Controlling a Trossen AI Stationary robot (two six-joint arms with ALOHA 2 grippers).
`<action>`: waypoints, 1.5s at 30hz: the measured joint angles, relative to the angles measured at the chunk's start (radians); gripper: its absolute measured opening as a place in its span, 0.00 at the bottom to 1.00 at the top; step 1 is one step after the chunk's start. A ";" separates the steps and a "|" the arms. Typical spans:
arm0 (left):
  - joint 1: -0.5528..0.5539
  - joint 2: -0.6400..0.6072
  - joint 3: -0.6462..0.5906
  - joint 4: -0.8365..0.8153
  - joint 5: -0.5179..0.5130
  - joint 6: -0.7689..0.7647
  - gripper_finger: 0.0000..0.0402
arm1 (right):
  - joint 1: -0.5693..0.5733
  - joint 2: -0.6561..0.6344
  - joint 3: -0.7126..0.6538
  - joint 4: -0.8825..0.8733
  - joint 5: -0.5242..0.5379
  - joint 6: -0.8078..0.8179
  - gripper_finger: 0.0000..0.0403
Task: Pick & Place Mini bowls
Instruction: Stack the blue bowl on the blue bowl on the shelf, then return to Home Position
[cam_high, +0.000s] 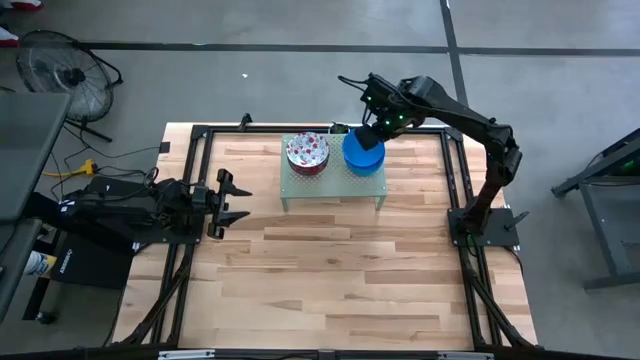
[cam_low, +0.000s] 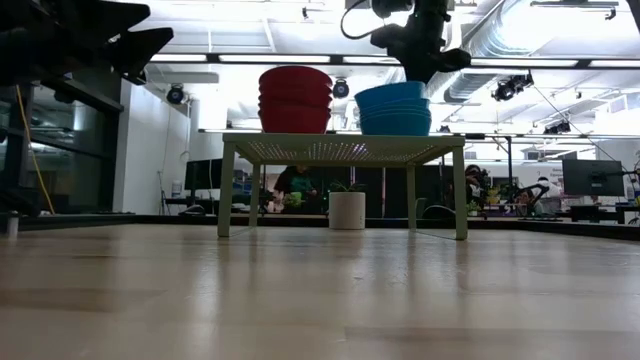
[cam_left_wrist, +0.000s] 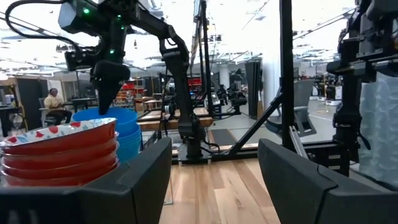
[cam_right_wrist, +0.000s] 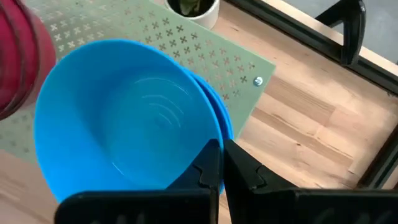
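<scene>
Two stacks of mini bowls stand on the green perforated stand (cam_high: 335, 188) at the table's far middle. One stack is floral white inside and red outside (cam_high: 307, 153); to its right is a blue stack (cam_high: 363, 152). My right gripper (cam_right_wrist: 221, 148) reaches down from above onto the blue stack's top bowl (cam_right_wrist: 124, 118) and is shut on it. My left gripper (cam_high: 238, 200) hovers open at the table's left side, pointing toward the stand, with nothing between its fingers. My right gripper pinches the rim (cam_right_wrist: 214, 138) of the top blue bowl, one finger inside the bowl and one outside. The fingers (cam_low: 420, 70) come steeply from above, pointing down. The bowl sits slightly tilted on the blue bowls under it (cam_low: 395, 120), higher at the held side.
A small white plant pot (cam_right_wrist: 193, 9) stands just behind the stand. Black frame rails (cam_high: 200, 135) run round the table's edges. Bare wooden tabletop (cam_high: 340, 270) lies in front of the stand. Beyond the table is a workshop room with a seated person (cam_left_wrist: 55, 102).
</scene>
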 joint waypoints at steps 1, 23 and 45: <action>0.000 0.000 0.000 0.000 0.006 0.000 0.58 | 0.000 0.000 -0.004 0.003 0.000 0.000 0.00; 0.000 0.000 0.000 -0.022 -0.004 -0.010 0.58 | 0.011 -0.004 -0.112 0.056 -0.020 0.007 0.06; 0.000 0.000 0.000 -0.084 -0.023 -0.047 0.58 | 0.259 -0.543 -0.431 0.386 0.182 0.002 0.39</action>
